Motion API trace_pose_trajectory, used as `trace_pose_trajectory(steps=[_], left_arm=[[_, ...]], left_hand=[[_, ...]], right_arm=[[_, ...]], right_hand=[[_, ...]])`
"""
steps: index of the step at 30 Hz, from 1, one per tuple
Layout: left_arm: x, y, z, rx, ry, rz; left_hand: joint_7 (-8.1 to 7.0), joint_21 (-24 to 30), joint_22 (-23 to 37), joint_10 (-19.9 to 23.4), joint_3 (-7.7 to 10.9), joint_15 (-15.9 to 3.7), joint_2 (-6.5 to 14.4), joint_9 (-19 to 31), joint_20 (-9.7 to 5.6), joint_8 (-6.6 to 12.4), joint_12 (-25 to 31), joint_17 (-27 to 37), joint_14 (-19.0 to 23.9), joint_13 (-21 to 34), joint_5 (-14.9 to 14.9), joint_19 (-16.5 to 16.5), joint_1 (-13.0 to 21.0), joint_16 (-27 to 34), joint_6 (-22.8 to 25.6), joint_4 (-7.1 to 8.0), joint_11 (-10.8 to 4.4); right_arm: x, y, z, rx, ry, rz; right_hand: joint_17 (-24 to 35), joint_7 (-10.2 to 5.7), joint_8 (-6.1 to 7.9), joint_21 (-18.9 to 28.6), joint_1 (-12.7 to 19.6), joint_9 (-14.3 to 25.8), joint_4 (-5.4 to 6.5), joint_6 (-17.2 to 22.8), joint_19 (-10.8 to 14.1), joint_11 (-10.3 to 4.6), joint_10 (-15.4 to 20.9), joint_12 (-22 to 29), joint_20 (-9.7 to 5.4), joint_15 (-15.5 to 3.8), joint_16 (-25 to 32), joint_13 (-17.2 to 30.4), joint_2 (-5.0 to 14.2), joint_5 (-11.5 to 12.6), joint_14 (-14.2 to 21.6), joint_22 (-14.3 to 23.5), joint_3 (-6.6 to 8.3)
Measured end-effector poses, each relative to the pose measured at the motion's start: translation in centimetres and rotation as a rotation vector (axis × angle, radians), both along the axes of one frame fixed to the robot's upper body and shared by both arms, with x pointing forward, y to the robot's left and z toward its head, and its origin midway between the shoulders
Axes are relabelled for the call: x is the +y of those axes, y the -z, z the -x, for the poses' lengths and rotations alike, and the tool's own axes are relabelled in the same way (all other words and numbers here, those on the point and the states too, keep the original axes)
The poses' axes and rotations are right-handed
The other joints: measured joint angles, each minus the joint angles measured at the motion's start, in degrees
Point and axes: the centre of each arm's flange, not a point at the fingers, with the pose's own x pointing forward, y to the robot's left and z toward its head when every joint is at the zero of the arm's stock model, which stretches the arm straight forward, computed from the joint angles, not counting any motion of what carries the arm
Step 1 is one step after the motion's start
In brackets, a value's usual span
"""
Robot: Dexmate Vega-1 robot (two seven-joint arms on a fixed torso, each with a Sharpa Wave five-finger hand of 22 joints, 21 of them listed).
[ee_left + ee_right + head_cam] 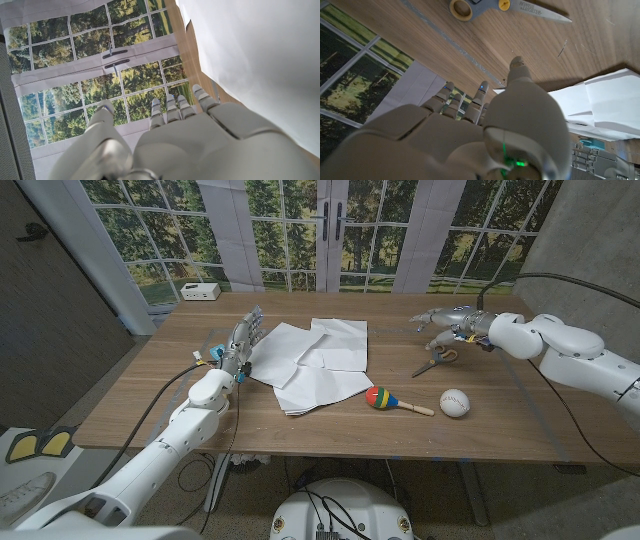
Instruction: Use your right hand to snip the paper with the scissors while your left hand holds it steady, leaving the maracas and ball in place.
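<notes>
The paper point(318, 362) lies in loose overlapping sheets at the middle of the counter point(150, 415), uncut as far as I can see. The scissors point(436, 361) lie flat on the wood to its right, apart from it, blades pointing toward the near edge. So the job looks barely begun: nothing is picked up, nothing pinned, no snip made.

The right hand point(446, 323) hovers just above and behind the scissors, fingers apart and empty. The left hand point(240, 346) stands at the paper's left edge, fingers extended and holding nothing; whether it touches the sheet I can't tell. The maraca point(388, 399) and ball point(455, 403) sit near the front edge, well clear of both hands.

The right wrist view brings the scissors point(505, 7) close, yellow ring and pivot plain, with the fingers point(516, 65) short of them. The left wrist view shows the paper point(260, 60) just beside that hand's fingers point(199, 96).
</notes>
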Motion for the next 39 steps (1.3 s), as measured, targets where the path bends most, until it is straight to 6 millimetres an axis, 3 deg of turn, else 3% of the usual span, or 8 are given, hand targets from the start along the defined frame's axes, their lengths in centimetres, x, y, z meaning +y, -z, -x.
trace_pose_trajectory(steps=[5, 11, 39], left_arm=[[0.0, 0.0, 0.1, 0.000, 0.000, -0.003], [0.0, 0.1, 0.1, 0.000, -0.001, -0.006], [-0.4, 0.9, 0.3, 0.007, -0.009, 0.002]], left_hand=[[0.21, 0.00, 0.00, 0.00, 0.00, 0.00, 0.00, 0.00, 0.00, 0.00, 0.00, -0.04, 0.00, 0.00, 0.00, 0.00, 0.00, 0.00, 0.21, 0.00, 0.00], [0.21, 0.00, 0.00, 0.00, 0.00, 0.00, 0.00, 0.00, -0.21, 0.00, 0.00, -0.04, 0.00, 0.00, 0.00, 0.21, 0.00, 0.00, 0.21, 0.00, 0.00], [-0.01, 0.00, 0.00, 0.24, 0.00, 0.00, 0.30, -0.01, -0.21, -0.23, 0.00, -0.03, 0.00, 0.00, 0.00, 0.21, -0.30, 0.00, -0.01, 0.00, -0.24]], right_arm=[[-0.4, 0.6, -0.2, -0.004, 0.008, 0.002], [-0.9, 1.2, -0.4, -0.002, 0.013, 0.006], [-1.7, 2.7, -0.6, -0.017, -0.011, 0.066]], right_hand=[[0.00, 0.08, 0.00, 0.00, 0.11, 0.00, -0.40, -1.46, 0.32, 0.00, 0.00, -0.28, -0.32, 0.21, 0.00, 0.00, 0.11, 0.00, 0.21, 0.00, 0.39], [0.28, -0.97, 0.00, 0.00, 2.21, 0.00, -0.75, -1.84, 0.41, 0.00, 0.00, -0.28, -0.23, 0.00, 0.00, 0.26, 0.70, 0.00, 0.42, 0.00, 1.87], [0.27, -1.08, 0.49, 0.17, 4.25, 0.00, -0.87, -2.56, 2.05, -0.30, 1.75, -0.71, 0.00, 0.11, 0.00, 0.79, 0.17, 0.01, 0.93, -0.01, 3.57]])
